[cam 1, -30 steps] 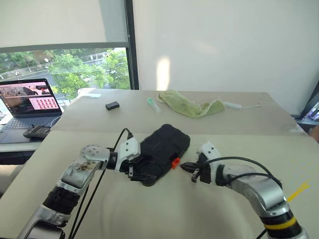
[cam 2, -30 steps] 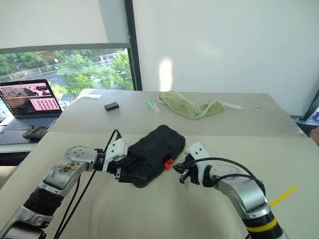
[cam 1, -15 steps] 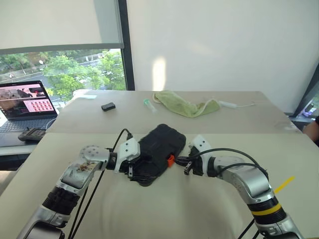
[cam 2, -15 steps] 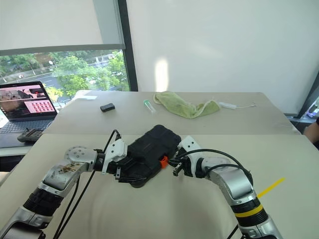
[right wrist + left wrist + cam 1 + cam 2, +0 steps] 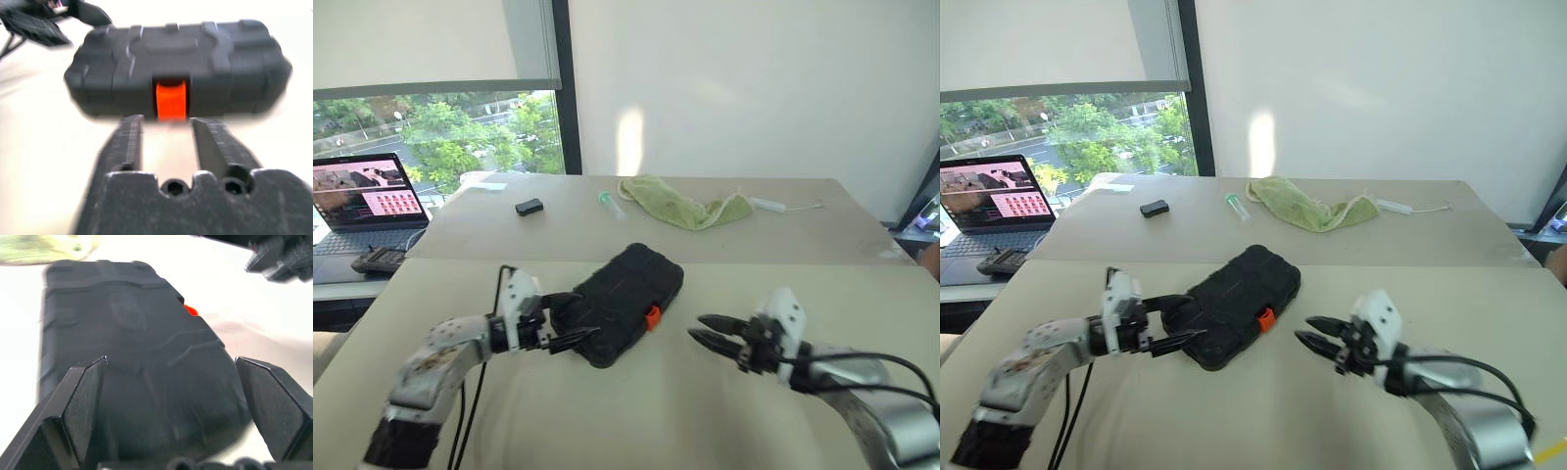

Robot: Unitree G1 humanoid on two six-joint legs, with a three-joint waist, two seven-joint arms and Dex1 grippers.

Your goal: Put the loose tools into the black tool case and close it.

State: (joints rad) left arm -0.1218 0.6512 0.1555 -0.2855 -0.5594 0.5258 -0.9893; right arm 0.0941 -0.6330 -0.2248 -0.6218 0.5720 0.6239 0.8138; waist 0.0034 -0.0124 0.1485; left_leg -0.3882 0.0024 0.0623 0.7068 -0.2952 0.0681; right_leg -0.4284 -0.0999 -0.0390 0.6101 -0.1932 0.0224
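Observation:
The black tool case (image 5: 625,294) lies shut on the beige table, its orange latch (image 5: 653,318) facing my right gripper. My left gripper (image 5: 570,318) hovers open at the case's near left corner, its fingers spread wide and apart from the shell. To the right of the latch my right gripper (image 5: 707,331) is open and empty, pointing at the latch (image 5: 171,100) with a stretch of table between them. The loose tools are out of view.
A green cloth (image 5: 685,208), a small tube (image 5: 611,204), a small black box (image 5: 530,207) and a white cable (image 5: 787,207) lie at the far side. A laptop (image 5: 367,201) and a black device (image 5: 380,260) sit on the desk at the left.
The right arm has drawn back from the case, away from the latch. The right gripper has opened.

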